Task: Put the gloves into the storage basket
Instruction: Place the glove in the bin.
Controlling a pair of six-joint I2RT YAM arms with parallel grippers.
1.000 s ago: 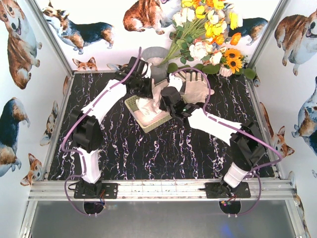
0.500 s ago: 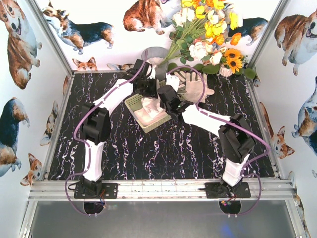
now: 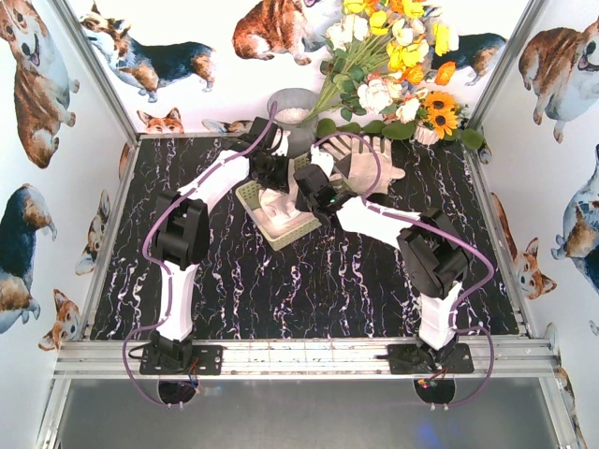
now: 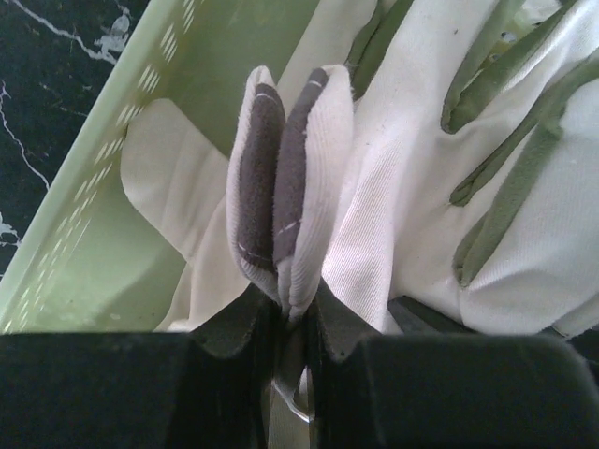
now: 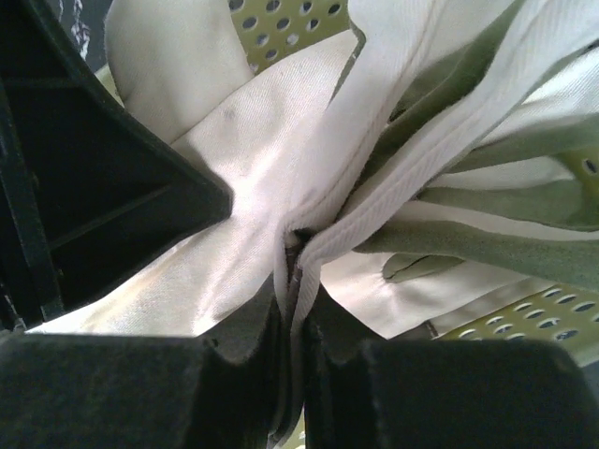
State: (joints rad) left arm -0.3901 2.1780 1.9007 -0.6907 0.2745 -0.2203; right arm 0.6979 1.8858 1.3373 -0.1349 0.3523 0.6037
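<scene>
Both elbows drawn inward; left tool (image 4: 292, 301), right tool (image 5: 292, 273) each pinched shut on gloves (image 4: 292, 168) inside storage basket (image 4: 103, 215).

The left hand (image 3: 271, 171) and right hand (image 3: 309, 192) move down close together over the shallow pale yellow-green latticed plastic basket (image 3: 249, 195).

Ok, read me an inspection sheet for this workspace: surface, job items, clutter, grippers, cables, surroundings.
Surface: black marbled table.
Job's things: storage basket holds gloves; a loose glove lies on the table beyond it.
Clutter: grey bucket and bouquet at the far edge.
Grippers: left gripper and right gripper are each shut on the gloves over the basket.
Cables: purple cables loop along both arms.
Surroundings: corgi-print walls.
</scene>
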